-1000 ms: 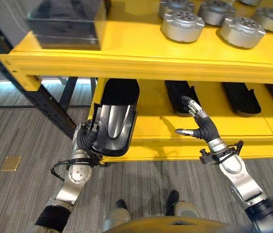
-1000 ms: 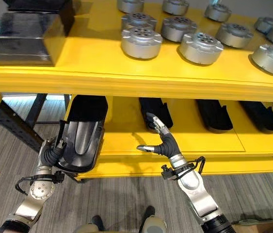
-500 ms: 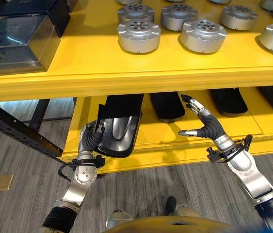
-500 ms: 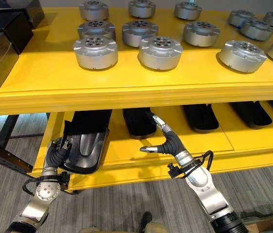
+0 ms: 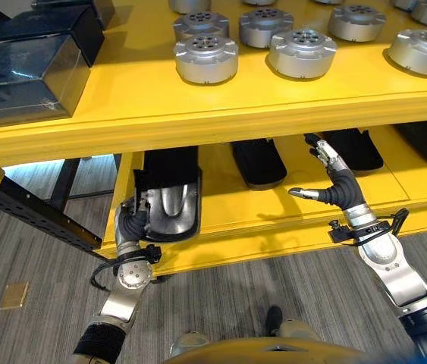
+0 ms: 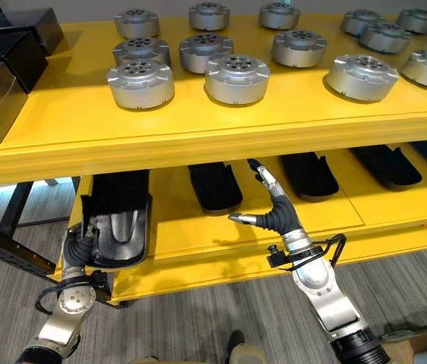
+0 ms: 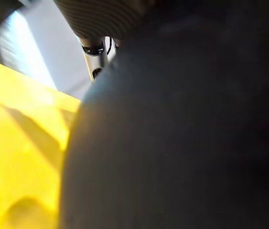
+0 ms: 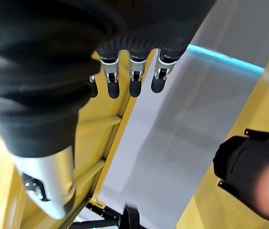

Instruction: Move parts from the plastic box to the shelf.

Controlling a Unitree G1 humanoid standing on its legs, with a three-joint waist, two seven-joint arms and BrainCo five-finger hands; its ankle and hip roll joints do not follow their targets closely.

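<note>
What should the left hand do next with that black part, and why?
Probably ease the black part further in along the lower shelf and set it flat. The left hand holds it at the shelf's front left end, tilted, its near end overhanging the front edge, while other black parts lie further in.

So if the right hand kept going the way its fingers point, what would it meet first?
Probably the front edge of the upper shelf: the right hand is open, fingers angled up and inward just below it. Depth is unclear, so it might pass underneath instead.
</note>
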